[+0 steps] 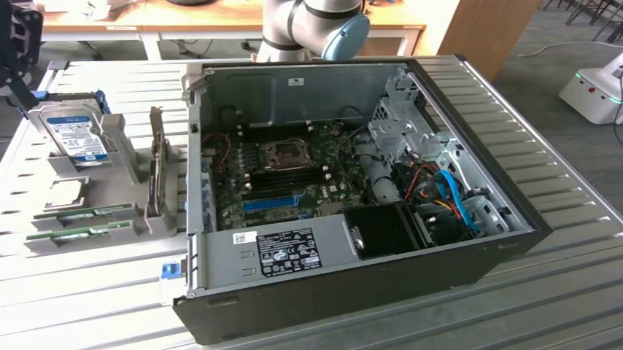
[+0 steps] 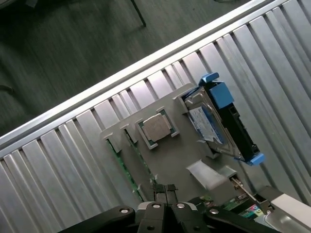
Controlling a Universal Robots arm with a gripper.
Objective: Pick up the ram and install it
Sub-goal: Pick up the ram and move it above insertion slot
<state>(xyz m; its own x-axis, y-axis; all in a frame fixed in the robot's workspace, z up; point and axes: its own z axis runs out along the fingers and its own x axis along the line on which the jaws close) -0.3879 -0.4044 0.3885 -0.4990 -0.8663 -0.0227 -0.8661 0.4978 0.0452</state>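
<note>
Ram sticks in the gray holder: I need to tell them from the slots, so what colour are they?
The ram sticks are green; the exterior view shows it best.

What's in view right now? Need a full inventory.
ram: 2, green, side by side in the holder
holder: 1, grey, on the table, on the exterior view's left of the case
hard drive: 1, silver with blue caddy, upright in holder
processor chip: 1, silver, flat in holder
expansion card: 1, dark, on edge in holder
computer case: 1, black, open
motherboard: 1, green, inside case
table: 1, silver, slatted
arm: 1, grey and blue, behind case
gripper: 1, black, shut, empty, over holder
</note>
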